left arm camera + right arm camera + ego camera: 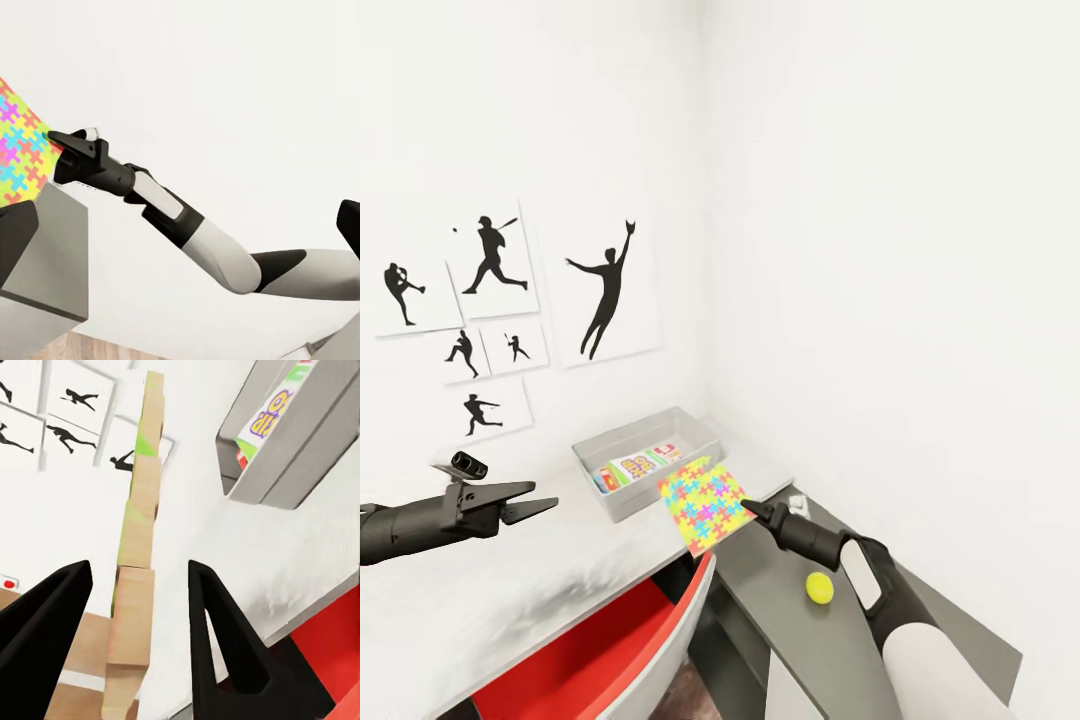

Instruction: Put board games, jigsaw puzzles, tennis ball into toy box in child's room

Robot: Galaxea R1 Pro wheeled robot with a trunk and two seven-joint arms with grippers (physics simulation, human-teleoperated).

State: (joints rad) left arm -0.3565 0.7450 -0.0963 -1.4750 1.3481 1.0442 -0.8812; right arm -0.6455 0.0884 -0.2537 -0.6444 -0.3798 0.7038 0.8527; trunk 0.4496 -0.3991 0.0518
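Head view looks into a white-walled corner where black baseball-player silhouette pictures (510,310) hang on the left wall, above a white-topped table (490,590) that meets a lower dark-grey cabinet section (830,640) at the right. A red and grey curved object (610,640) sits below the table's front edge; what it is cannot be made out. The light-grey toy box (650,462) stands on the table near the corner, and inside it lie printed game boxes (635,467), partly hidden by the bin's wall, so their number is hard to tell. The right gripper (748,508) pinches a jigsaw puzzle (705,503) by one corner, holding the board tilted in the air just in front of the toy box, its upper edge overlapping the bin's near rim. In the right wrist view the board appears edge-on between the two dark fingers (225,637), and contact there seems likely but is not plain. The tennis ball (819,587) rests on the grey cabinet top, beside the right forearm. The left gripper (540,505) hovers over the table's left part, its jaws parted and holding nothing, well apart from the toy box.
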